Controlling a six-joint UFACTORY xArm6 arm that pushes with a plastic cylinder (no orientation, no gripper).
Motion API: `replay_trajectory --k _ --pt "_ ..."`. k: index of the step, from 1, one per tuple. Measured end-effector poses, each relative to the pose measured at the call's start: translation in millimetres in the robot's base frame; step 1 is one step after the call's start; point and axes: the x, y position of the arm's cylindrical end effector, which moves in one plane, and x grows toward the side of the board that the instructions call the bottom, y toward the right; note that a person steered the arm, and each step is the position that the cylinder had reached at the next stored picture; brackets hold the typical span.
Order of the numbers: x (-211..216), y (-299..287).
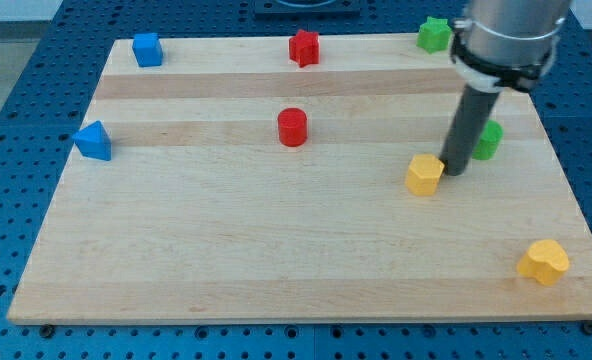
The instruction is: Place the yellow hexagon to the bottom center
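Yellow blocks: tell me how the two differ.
The yellow hexagon sits mid-board toward the view's right, with my tip right beside it; the yellow heart lies near the view's bottom right corner, far from the tip. The hexagon has flat sides, the heart rounded lobes. Both are yellow, resting on the wooden board.

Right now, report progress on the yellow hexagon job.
Done: my tip is beside the yellow hexagon, on its right. In hand: lining up a push; whether they touch is unclear. Left: the hexagon sits right of centre at mid-board; it must go down-left to the bottom centre.
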Motion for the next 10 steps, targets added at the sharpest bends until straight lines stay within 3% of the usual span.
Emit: replay_trajectory --k 2,3,4,6,8,10 --pt "12.2 -87.2" --pt "30.2 -90.9" --pt "4.6 -89.3" --pt "41.8 -66.6" --pt "56.2 -116.4" --pt "98.5 -132.6"
